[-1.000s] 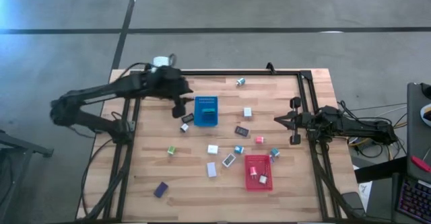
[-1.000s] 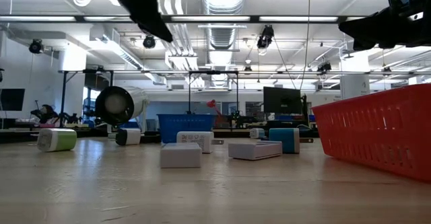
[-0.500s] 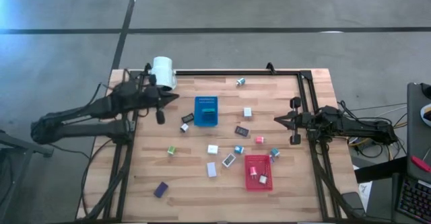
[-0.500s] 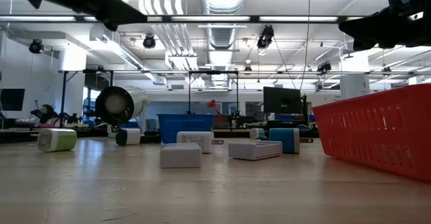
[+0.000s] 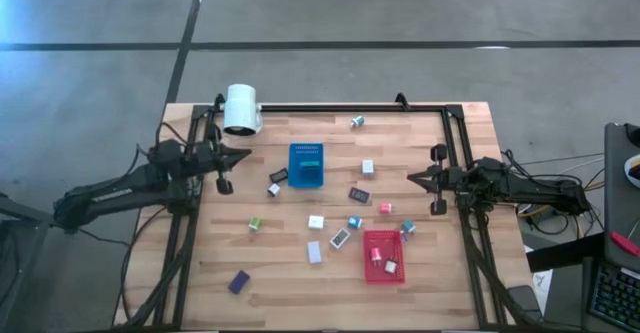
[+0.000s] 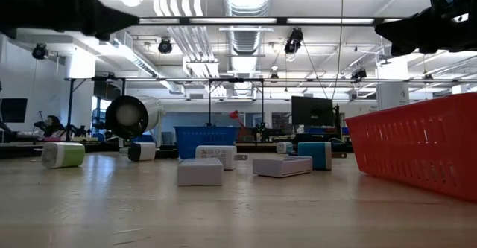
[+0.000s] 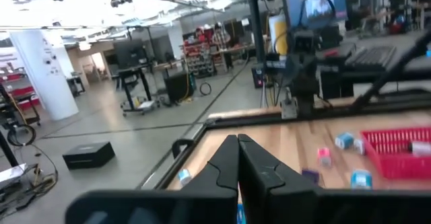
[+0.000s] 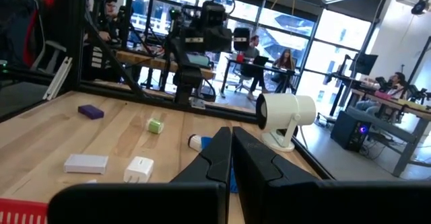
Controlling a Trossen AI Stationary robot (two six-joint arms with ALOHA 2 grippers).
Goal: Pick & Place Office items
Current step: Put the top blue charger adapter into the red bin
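Observation:
The office items are small blocks scattered over the wooden table: a white one (image 5: 316, 221), a green one (image 5: 255, 223), a purple one (image 5: 238, 281), a pink one (image 5: 385, 207) and several more. One green piece lies in the blue tray (image 5: 306, 178), and two pieces lie in the red tray (image 5: 382, 241). My left gripper (image 5: 246, 154) hangs shut and level over the table's left rail, left of the blue tray; its fingers (image 7: 237, 143) hold nothing. My right gripper (image 5: 409, 178) waits shut over the right side, its fingers (image 8: 229, 135) also holding nothing.
A white cylindrical device (image 5: 241, 108) stands at the far left corner, just beyond my left gripper. A black frame rail (image 5: 350, 107) runs along the far edge and down both sides. Bare wood lies along the near edge. People sit at desks (image 8: 283, 59) beyond the table.
My left gripper has drawn back from beside the blue tray toward the table's left edge, sinking lower and tipping from a downward slant to level. The white device it had covered now shows. Nothing on the table has moved, and the right arm has kept still.

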